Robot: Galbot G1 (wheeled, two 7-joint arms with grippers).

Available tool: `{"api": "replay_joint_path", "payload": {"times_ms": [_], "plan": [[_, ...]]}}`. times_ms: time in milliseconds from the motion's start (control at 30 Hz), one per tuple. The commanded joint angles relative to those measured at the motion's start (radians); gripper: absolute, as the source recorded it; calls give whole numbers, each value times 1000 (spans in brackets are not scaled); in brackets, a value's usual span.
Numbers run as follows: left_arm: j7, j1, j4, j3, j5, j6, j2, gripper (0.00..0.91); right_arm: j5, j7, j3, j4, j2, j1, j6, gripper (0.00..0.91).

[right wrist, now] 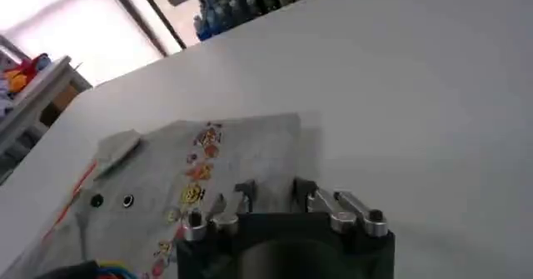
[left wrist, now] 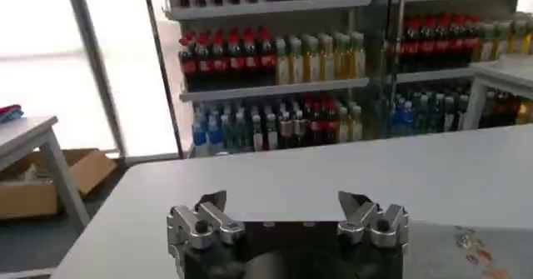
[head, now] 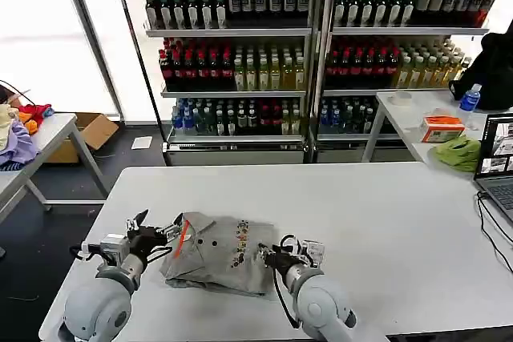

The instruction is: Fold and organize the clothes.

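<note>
The light grey cotton T-shirt with a small multicoloured chest print and an orange-red inner collar (head: 220,255) lies partly folded, in a rumpled bundle, on the white rectangular table (head: 377,222) close to its near edge and toward its left side. The left gripper (head: 143,228) sits at the shirt's collar end, its fingers spread wide and holding nothing; in the left wrist view (left wrist: 287,210) they stand well apart above the tabletop. The right gripper (head: 276,252) rests at the opposite end of the bundle with its fingers narrower but still parted, gripping no cloth. The risk, as I judge it, is a shallow pinch: fingers closing on only the top layer would peel the fold open rather than carry it. Uneven pulls from the two ends could skew the bundle, and any drag toward the near edge might spill the lower hem off the table.
</note>
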Motion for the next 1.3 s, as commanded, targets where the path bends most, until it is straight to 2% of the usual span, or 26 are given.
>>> {"api": "replay_joint_path", "payload": {"times_ms": [33, 367, 467, 733, 1067, 1100, 1133, 1167, 1233, 1300], "plan": [[-2, 14, -3, -3, 1, 0, -9, 907, -49, 0, 9, 22, -5, -19, -1, 0], [-7, 11, -11, -7, 0, 1, -23, 907, -104, -18, 63, 8, -39, -12, -1, 0], [-7, 15, -21, -11, -1, 1, -29, 907, -139, -55, 98, 4, -88, -6, -1, 0], [-9, 8, -19, 9, 5, 1, -47, 907, -169, -101, 163, -67, -186, 65, -2, 0], [-10, 6, -22, 16, 5, 1, -56, 907, -315, -154, 173, -195, -175, 112, -1, 0], [-10, 8, -23, 15, 6, 1, -57, 907, -329, -159, 174, -196, -177, 110, -1, 161], [-10, 9, -23, 14, 5, 1, -59, 907, -341, -164, 177, -194, -177, 105, -1, 867], [-10, 10, -23, 13, 6, 1, -60, 907, -358, -169, 181, -191, -177, 99, -1, 907], [-10, 13, -23, 14, 6, 1, -61, 907, -384, -172, 187, -180, -175, 86, -1, 907], [-10, 18, -25, 17, 10, 0, -65, 907, -463, -175, 206, -145, -168, 53, 1, 907]]}}
